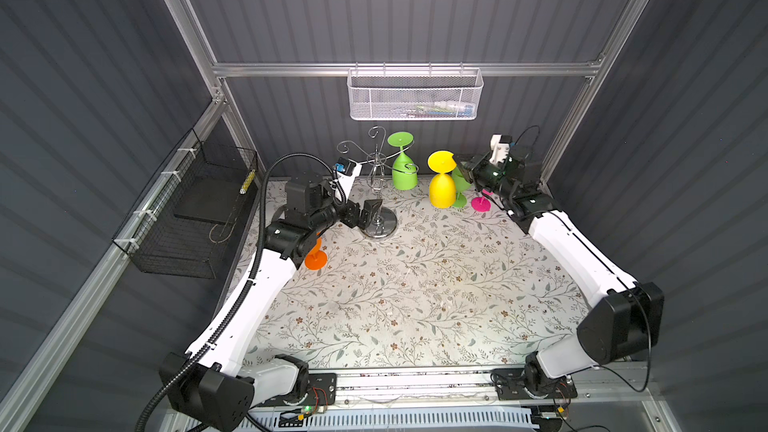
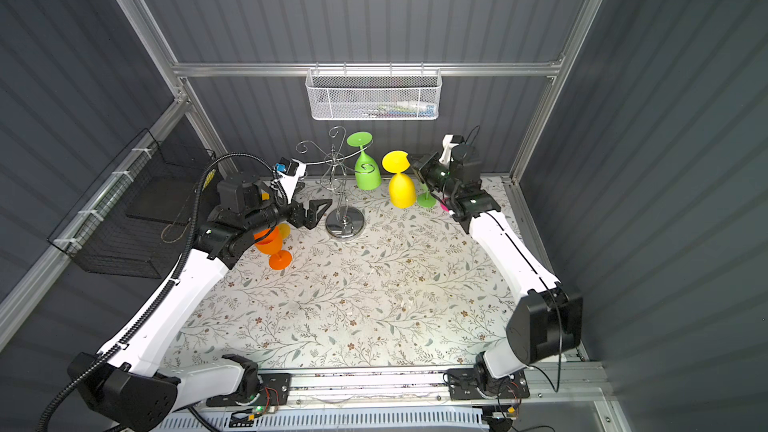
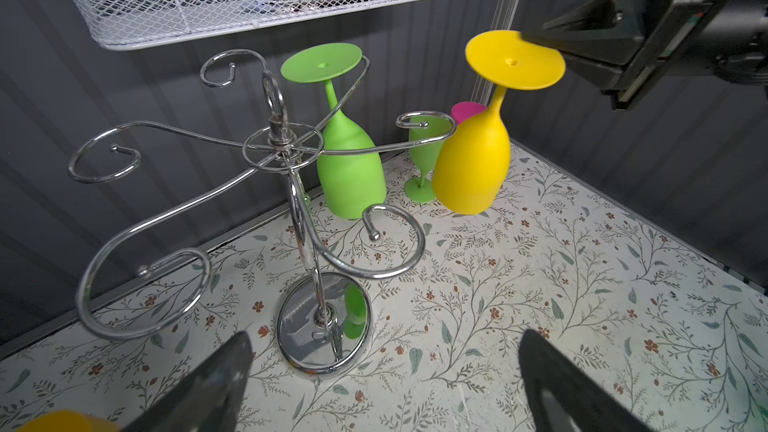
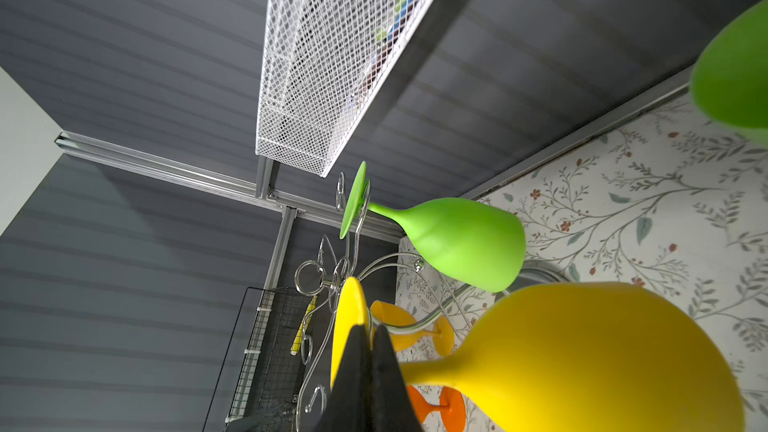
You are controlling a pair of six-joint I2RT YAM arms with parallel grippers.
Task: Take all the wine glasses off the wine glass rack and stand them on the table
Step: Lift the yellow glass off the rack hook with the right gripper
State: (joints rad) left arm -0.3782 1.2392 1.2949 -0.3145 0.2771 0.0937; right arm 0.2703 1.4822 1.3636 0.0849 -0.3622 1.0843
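Right pincer (image 4: pixel 369 332) clamps the foot of one of two yellow glasses (image 3: pixel 473 164), off the single rack (image 3: pixel 299 326) and just right of it: foot up, bowl down, axis nearly upright. Left pincer (image 3: pixel 384 336) gapes wide in front of the rack. Two green: hung glass (image 3: pixel 349 168), standing glass (image 3: pixel 422 155).

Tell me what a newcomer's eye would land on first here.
The bright yellow wine glass stands out, upside down at the back right, its foot pinched in the shut right jaws, beside the chrome wine glass rack. On that rack at the back middle, a green wine glass hangs upside down, while the left jaws stand open in front of the rack.
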